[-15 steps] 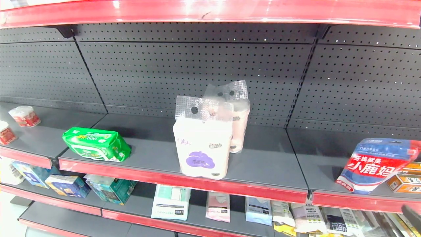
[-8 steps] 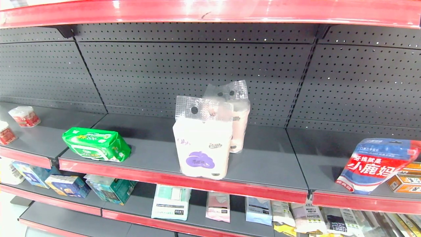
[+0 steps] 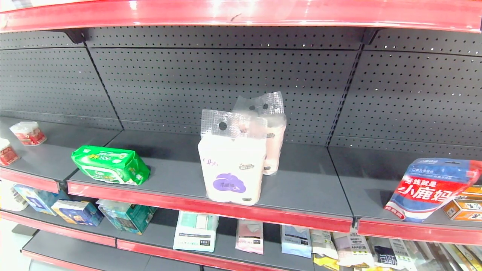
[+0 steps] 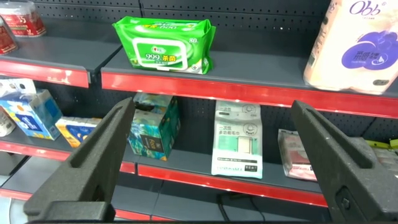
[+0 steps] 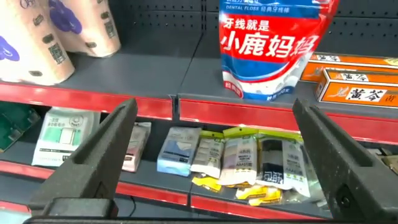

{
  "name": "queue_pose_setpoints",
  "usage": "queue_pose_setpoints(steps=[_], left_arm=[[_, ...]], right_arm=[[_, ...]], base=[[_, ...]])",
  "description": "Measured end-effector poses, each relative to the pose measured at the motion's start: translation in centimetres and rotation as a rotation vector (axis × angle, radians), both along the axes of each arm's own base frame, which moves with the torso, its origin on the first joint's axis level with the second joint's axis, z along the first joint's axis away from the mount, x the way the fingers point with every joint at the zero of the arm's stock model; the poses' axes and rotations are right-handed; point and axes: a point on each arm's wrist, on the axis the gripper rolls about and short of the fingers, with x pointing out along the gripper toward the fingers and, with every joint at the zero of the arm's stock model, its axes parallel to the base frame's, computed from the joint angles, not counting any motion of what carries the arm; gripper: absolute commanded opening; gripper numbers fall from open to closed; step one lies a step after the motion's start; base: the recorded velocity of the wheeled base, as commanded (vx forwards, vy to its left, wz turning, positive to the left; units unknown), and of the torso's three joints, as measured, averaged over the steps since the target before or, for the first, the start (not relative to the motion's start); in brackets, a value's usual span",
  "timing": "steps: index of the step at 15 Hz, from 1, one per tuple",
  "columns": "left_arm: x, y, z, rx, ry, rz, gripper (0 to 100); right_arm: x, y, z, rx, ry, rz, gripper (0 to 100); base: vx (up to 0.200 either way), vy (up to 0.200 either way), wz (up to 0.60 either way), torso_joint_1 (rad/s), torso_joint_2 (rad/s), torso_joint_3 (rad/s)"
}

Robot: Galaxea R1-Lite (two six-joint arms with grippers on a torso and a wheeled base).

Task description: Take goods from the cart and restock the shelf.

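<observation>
The grey shelf (image 3: 308,188) with a red front edge carries a white roll pack with a purple logo (image 3: 230,169), and a second, pinkish roll pack (image 3: 274,145) stands just behind it. A green wipes pack (image 3: 110,165) lies to the left. In the left wrist view my left gripper (image 4: 211,107) stands open and holds nothing, facing the shelf front below the green wipes pack (image 4: 165,45) and the roll pack (image 4: 351,46). My right gripper (image 5: 216,106) is open too, level with the red shelf edge, between the roll packs (image 5: 43,43) and a blue and red pouch (image 5: 273,46).
The blue and red pouch (image 3: 429,188) leans at the right beside orange boxes (image 3: 465,205). Red and white tubs (image 3: 28,132) sit at the far left. The lower shelf holds boxes (image 3: 126,214) and packets (image 3: 196,231). Bare shelf lies between the wipes and the rolls.
A dark arm part at the head view's lower right edge has dropped out of sight. The goods on the shelf have not moved.
</observation>
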Motion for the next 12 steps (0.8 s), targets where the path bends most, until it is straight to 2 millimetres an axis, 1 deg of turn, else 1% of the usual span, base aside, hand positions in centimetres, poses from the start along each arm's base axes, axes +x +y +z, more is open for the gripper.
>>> queue_pose_setpoints(steps=[2, 12], left_arm=[[0.0, 0.0, 0.0, 0.0, 0.0, 0.0, 100], [0.0, 0.0, 0.0, 0.001, 0.0, 0.0, 100]], right_arm=[[-0.01, 0.0, 0.0, 0.001, -0.001, 0.0, 100], [-0.01, -0.01, -0.01, 0.0, 0.0, -0.004, 100]], base=[[0.0, 0.0, 0.0, 0.0, 0.0, 0.0], [0.0, 0.0, -0.6, 0.003, 0.0, 0.0]])
